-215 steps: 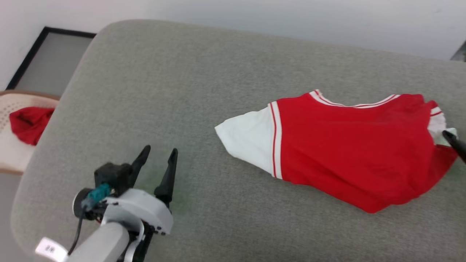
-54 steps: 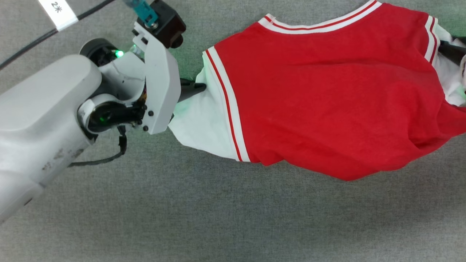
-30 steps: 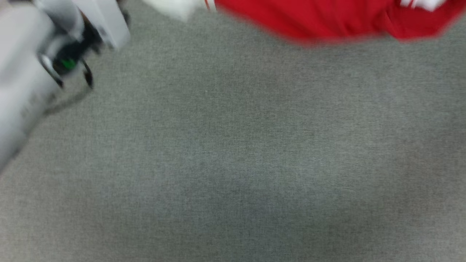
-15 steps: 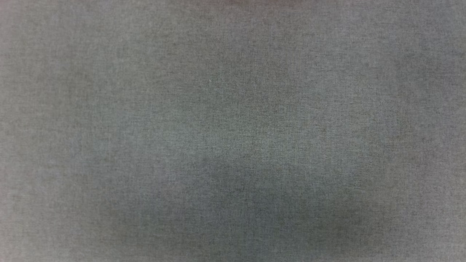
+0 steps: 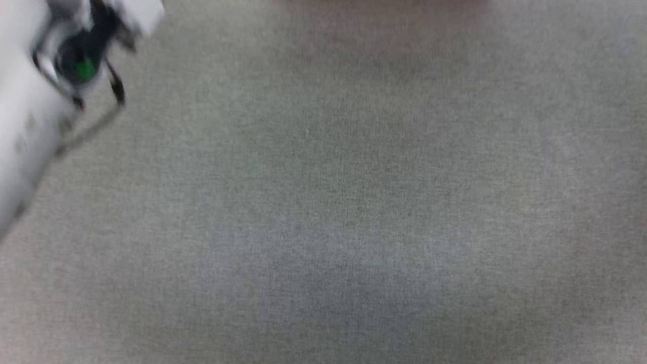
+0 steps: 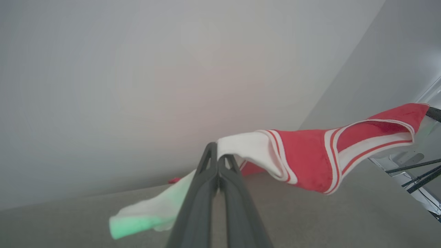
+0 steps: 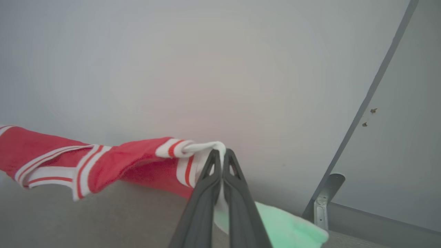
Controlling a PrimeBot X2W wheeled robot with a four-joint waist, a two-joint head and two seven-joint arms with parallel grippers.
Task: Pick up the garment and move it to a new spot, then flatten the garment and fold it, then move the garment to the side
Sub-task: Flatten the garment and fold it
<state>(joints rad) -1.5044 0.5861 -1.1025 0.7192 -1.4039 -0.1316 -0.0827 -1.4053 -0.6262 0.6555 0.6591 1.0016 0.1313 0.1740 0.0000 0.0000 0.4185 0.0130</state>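
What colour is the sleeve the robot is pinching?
White sleeve, red-striped trim; best in left wrist view.

I hold the garment (image 6: 306, 158) over the desk (image 5: 354, 202), strung between both arms: the left end effector (image 6: 217, 156) clamps the sleeve at its left end, the right end effector (image 7: 220, 153) the sleeve at its right end. A wall (image 6: 137, 69) stands behind it.

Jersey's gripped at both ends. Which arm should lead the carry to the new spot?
Neither alone. The left gripper and the right gripper are each shut on a white sleeve, with the red jersey strung between them over the grey upholstered surface. Moving both together probably keeps it spread.
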